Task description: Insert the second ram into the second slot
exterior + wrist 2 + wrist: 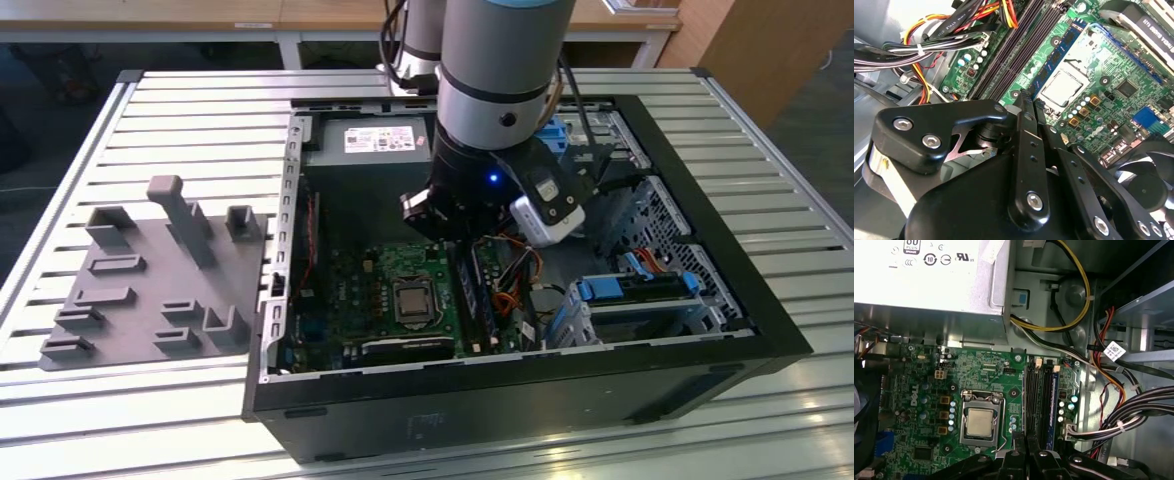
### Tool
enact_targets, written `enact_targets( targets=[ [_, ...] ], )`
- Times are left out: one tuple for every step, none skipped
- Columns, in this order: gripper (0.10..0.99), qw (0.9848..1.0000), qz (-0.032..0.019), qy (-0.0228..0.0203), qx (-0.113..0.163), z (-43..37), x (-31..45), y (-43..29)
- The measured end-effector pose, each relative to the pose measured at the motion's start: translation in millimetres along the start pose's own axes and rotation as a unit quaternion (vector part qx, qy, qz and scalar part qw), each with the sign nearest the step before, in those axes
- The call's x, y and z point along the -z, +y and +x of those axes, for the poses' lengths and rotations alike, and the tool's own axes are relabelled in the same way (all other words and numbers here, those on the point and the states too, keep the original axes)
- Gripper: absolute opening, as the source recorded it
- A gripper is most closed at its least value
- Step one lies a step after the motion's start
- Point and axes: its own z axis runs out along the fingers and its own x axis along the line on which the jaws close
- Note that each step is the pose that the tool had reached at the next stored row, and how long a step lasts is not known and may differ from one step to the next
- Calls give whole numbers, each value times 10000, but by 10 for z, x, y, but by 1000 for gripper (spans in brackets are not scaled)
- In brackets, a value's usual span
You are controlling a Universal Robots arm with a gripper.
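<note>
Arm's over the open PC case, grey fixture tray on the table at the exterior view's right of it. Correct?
No. The exterior view shows the grey fixture tray on the exterior view's left of the PC case; the arm is over the open case.

I read the gripper [1027, 100] as smooth black metal with bright screws, the motherboard [979, 367] as glossy green laminate, the power supply casing [929, 285] as bare sheet metal.
</note>
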Motion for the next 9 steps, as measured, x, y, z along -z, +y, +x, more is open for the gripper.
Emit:
enact_targets(
  targets=[
    [133,10000,0,0,0,1,-13,-12],
    [133,10000,0,0,0,1,-14,-13],
    [133,10000,0,0,0,1,-15,-14],
    [133,10000,0,0,0,1,-16,-16],
    [133,10000,0,1,0,1,-17,-18],
    [133,10000,0,4,0,1,-19,-22],
    [133,10000,-1,7,0,0,-22,-25],
    [133,10000,-1,9,0,1,-26,-27],
    [133,10000,-1,11,0,1,-30,-30]
  ],
)
